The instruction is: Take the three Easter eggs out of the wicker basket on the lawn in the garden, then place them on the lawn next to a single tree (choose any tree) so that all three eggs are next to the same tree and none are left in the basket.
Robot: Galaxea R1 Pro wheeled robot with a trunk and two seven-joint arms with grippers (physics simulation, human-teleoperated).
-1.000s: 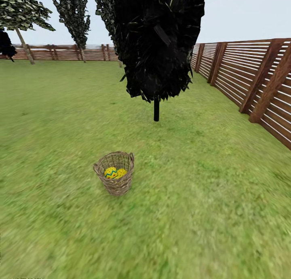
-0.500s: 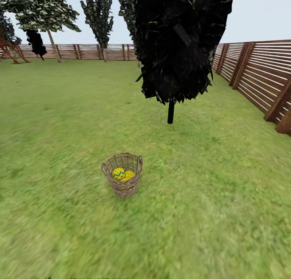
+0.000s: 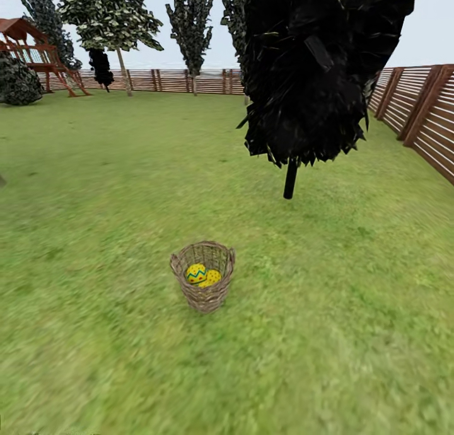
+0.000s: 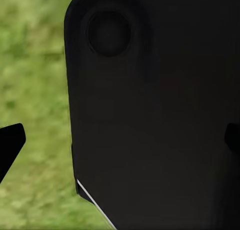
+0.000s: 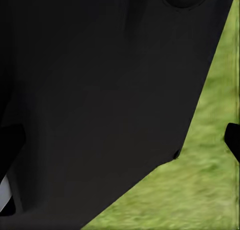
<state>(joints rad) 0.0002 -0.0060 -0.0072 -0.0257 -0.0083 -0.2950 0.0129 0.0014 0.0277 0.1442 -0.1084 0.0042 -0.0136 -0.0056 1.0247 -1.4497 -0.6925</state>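
lawn [image 3: 94, 246] | wicker basket [image 3: 203, 276] upright | eggs [image 3: 203, 275] inside | no writing

- Head view: looked forward and down from standing height across the lawn [image 3: 94, 189], wicker basket [image 3: 203, 276] near and just below centre, fence [image 3: 429, 116] far off at back and right.
- Left wrist view: pressed close against a dark robot panel [image 4: 150, 120], probably the body; grass beside it.
- Right wrist view: likewise close on a dark panel [image 5: 100, 100].
- Shared among all three: grass alone.
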